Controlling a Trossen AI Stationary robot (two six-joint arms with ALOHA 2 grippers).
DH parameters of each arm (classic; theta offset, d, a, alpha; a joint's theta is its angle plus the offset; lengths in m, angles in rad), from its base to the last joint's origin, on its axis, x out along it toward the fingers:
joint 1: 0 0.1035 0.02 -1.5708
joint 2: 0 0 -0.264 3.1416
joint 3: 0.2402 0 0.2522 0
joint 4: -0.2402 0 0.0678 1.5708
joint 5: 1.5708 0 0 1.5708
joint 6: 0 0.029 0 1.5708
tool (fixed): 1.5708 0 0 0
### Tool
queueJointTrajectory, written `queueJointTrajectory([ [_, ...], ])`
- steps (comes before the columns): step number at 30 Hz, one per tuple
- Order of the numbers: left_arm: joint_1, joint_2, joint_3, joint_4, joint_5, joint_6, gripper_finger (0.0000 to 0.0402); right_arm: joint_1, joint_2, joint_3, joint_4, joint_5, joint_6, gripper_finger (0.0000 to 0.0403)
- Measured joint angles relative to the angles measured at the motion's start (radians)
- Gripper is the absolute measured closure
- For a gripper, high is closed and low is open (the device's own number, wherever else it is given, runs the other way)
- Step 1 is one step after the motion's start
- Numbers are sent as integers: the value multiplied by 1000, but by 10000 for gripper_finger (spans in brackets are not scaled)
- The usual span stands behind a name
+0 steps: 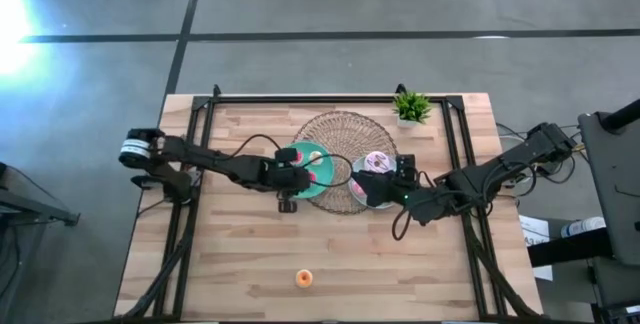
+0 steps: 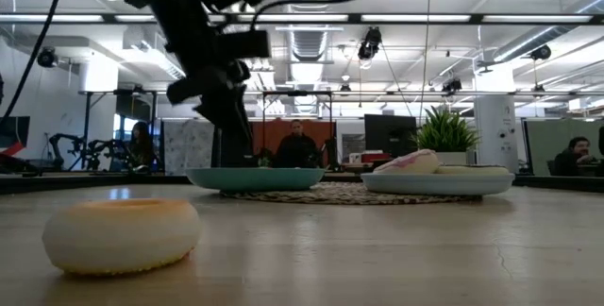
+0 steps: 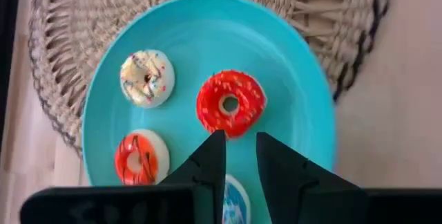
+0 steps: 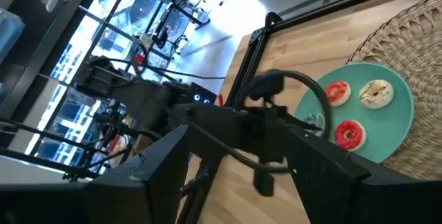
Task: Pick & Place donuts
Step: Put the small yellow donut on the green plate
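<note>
The left gripper (image 3: pixel 240 156) hangs over the near part of the teal plate (image 3: pixel 290 51), its two dark fingers set narrow with only a slim gap and nothing between them. Just ahead of its fingertips lies a red sprinkled donut (image 3: pixel 230 104); off to one side of that sits a white sprinkled donut (image 3: pixel 147 77), and close beside the fingers an orange-red iced donut (image 3: pixel 140 159). Part of a blue donut (image 3: pixel 234 198) shows directly under the gripper, between the finger bases. The plate rests on a woven mat (image 1: pixel 345 129) in the middle of the tabletop (image 1: pixel 240 264). The right gripper (image 1: pixel 378 186) hovers at the neighbouring light plate (image 2: pixel 439 182), where a pink frosted donut (image 1: pixel 378 162) lies just beyond it; in the right wrist view its fingers (image 4: pixel 166 162) stand wide apart and hold nothing. An orange donut (image 1: pixel 304 279) sits alone, well apart from both grippers, near the front edge. A small potted plant (image 1: pixel 411 107) stands at the far edge, beyond the right gripper.
</note>
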State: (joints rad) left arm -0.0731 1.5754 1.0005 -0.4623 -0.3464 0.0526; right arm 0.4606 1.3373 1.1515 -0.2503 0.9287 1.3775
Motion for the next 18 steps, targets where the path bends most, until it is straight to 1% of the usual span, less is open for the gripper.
queueJointTrajectory([
  [1, -9, -22, -6, -5, 17, -16, 344, 0, 0, 0, -5, -10, -1, 179],
  [4, -66, -104, -32, 6, 150, -45, 344, 6, 0, 0, -14, -20, -1, 179],
  [6, -122, -155, -56, 27, 207, -69, 345, 11, 0, 0, -26, -29, -1, 179],
  [9, -230, -213, -85, 30, 214, -98, 345, 15, 0, 0, -58, -102, -18, 179],
  [12, -355, -240, -116, 52, 216, -113, 345, 23, 12, 0, -68, -228, -60, 179],
  [16, -498, -224, -166, 149, 208, -115, 345, 32, 72, -1, -67, -386, -56, 179],
  [18, -541, -195, -185, 226, 195, -138, 345, 32, 107, -2, -68, -431, -37, 179],
])
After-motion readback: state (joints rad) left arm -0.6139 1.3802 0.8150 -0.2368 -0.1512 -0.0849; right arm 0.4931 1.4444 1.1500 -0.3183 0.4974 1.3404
